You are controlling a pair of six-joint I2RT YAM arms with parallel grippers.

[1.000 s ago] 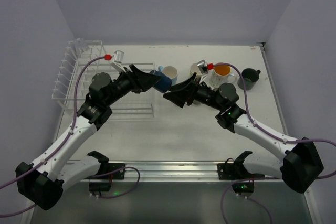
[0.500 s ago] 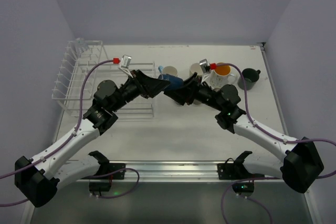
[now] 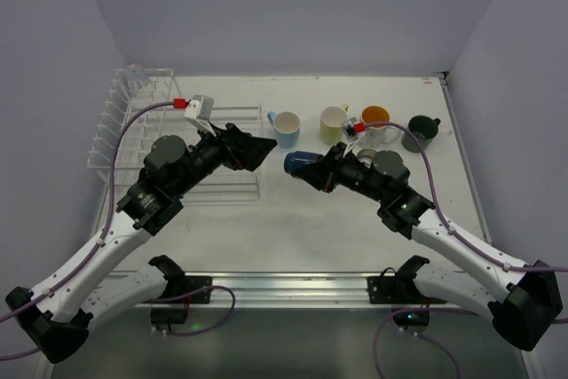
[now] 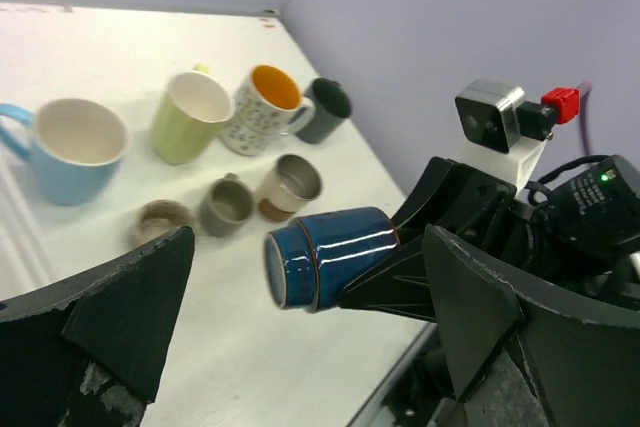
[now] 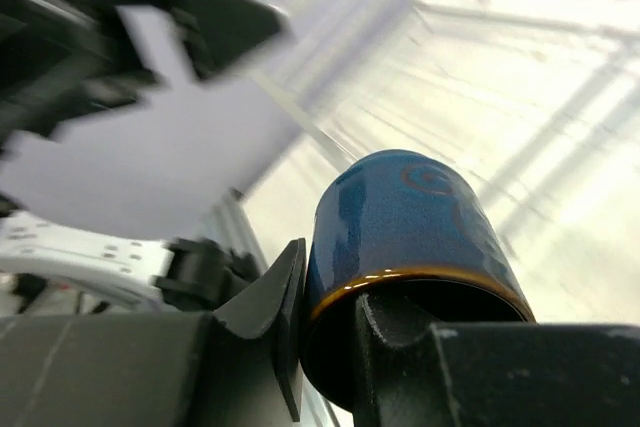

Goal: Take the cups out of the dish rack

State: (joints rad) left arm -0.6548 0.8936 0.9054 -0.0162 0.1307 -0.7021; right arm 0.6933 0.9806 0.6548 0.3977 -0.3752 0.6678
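Gripping the navy cup by its rim, the right gripper has one finger inside the mouth and one against the outer wall, pinching the wall between them. The cup lies on its side in the air above the table, base pointing left, just right of the rack.

The left gripper hovers close to the cup's base without touching it. Its fingers are spread wide and hold nothing.

Four cups stand upright in a row on the far side of the table, from left to right:
- blue cup
- yellow-green cup
- orange-lined cup
- dark green cup

The left wrist view shows three smaller cups nearer than that row: a pale cup, a grey cup and a brown-based cup.
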